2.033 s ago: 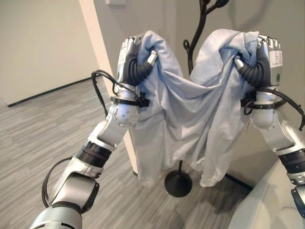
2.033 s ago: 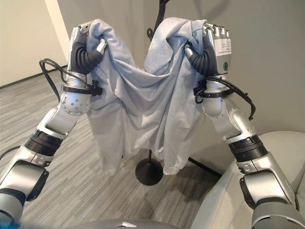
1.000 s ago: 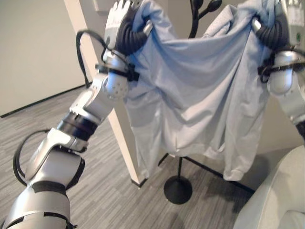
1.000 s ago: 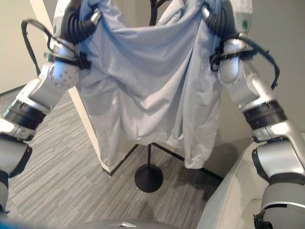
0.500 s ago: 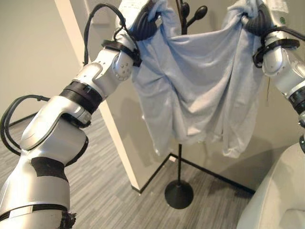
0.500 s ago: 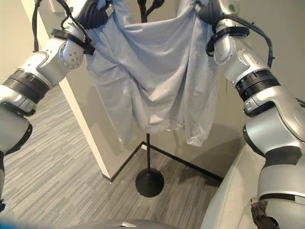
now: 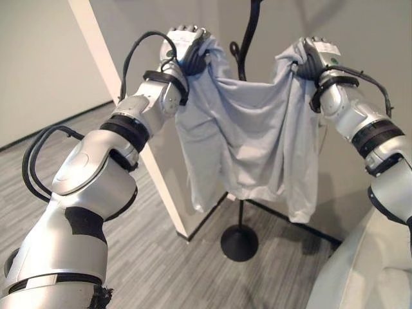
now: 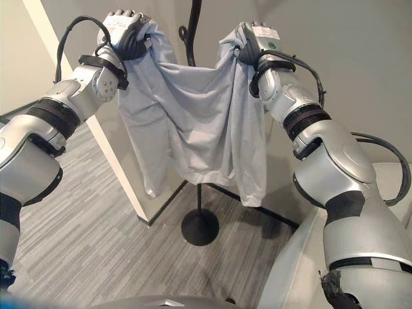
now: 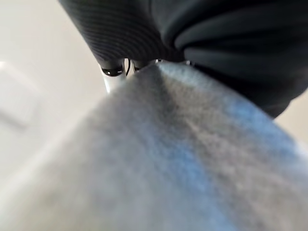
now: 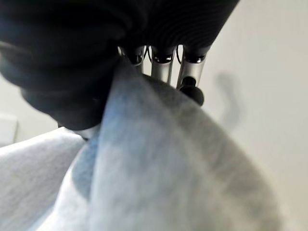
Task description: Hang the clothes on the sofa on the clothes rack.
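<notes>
A pale grey-blue garment [image 7: 248,138] hangs spread between my two raised hands, right in front of the black clothes rack's pole [image 7: 248,38]. My left hand [image 7: 188,46] is shut on its left shoulder and my right hand [image 7: 313,58] is shut on its right shoulder. The cloth sags in the middle and a sleeve dangles on each side. The rack's round black base [image 7: 239,243] stands on the floor below the hem. In the wrist views the cloth [image 9: 183,159] bunches against my curled fingers [image 10: 166,67].
A beige wall corner [image 7: 138,129] stands just left of the rack, with plain walls behind it. The pale sofa's edge [image 7: 360,270] shows at the lower right. Grey striped flooring [image 7: 167,270] spreads out to the left and front.
Both arms have stretched farther forward, carrying the garment closer to the rack's pole. The hands now sit slightly higher in the picture than at first and the view has barely shifted.
</notes>
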{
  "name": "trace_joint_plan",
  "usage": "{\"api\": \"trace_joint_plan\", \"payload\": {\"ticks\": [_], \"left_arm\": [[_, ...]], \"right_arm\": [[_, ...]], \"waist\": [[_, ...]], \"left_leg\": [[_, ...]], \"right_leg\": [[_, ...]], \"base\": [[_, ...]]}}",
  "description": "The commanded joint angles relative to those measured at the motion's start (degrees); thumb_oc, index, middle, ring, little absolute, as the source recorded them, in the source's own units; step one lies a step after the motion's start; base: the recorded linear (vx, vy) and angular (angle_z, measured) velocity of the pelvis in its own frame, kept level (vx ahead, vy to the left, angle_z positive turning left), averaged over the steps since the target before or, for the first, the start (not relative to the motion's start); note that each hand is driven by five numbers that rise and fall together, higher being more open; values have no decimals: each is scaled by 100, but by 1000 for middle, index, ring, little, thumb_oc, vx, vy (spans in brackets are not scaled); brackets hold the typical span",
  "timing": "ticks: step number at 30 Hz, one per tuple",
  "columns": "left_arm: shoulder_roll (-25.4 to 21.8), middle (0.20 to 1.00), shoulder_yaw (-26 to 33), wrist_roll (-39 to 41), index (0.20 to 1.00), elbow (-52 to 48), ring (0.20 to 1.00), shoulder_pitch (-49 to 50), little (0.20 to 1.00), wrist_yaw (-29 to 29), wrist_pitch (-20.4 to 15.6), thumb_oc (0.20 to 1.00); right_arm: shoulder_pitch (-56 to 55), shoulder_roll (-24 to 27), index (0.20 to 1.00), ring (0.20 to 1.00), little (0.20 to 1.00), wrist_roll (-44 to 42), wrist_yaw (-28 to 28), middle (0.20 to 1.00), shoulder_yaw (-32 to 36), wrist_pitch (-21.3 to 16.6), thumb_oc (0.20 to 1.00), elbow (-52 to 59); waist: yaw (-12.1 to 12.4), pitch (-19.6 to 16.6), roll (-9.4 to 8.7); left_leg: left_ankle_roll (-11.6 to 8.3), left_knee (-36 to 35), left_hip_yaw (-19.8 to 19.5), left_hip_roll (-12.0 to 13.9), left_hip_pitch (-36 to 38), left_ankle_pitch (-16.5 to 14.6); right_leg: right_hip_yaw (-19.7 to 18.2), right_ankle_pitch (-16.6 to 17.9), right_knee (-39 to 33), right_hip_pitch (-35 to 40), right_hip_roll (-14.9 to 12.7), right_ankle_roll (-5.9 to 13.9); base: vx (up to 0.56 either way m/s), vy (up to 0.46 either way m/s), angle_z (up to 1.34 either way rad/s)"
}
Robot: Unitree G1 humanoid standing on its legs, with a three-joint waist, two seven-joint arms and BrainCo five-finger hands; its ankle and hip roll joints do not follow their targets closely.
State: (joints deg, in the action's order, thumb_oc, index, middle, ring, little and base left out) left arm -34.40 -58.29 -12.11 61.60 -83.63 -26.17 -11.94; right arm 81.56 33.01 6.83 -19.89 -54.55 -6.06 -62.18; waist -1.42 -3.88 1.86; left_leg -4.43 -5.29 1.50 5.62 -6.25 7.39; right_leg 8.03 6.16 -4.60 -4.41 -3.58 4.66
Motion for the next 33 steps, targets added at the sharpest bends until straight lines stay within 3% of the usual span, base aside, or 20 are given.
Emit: {"api": "trace_joint_plan", "payload": {"ticks": [1,18,33], "left_arm": [[-162,200,118,182,200,586,200,-1014,200,-114,-13,200],[1,200,147,-80,200,614,200,-822,200,-62,-24,200],[-190,200,258,-121,200,243,200,-607,200,-12,-37,200]], "right_arm": [[1217,127,200,200,200,123,-107,200,-217,-82,200,-641],[506,51,200,200,200,555,72,200,-146,-27,200,-812],[138,426,200,200,200,568,19,200,123,30,200,-525]], "waist": [[114,520,-316],[111,683,-271],[67,571,-240]], "left_leg": [[-209,29,104,-67,446,-537],[-168,29,83,-115,488,-563],[-167,29,125,-101,702,-662]], "right_leg": [[126,-388,-40,343,-252,527],[146,-414,-40,378,-285,529],[147,-477,-40,562,-295,541]], "base": [[-41,1,9],[-7,2,2],[6,1,-1]]}}
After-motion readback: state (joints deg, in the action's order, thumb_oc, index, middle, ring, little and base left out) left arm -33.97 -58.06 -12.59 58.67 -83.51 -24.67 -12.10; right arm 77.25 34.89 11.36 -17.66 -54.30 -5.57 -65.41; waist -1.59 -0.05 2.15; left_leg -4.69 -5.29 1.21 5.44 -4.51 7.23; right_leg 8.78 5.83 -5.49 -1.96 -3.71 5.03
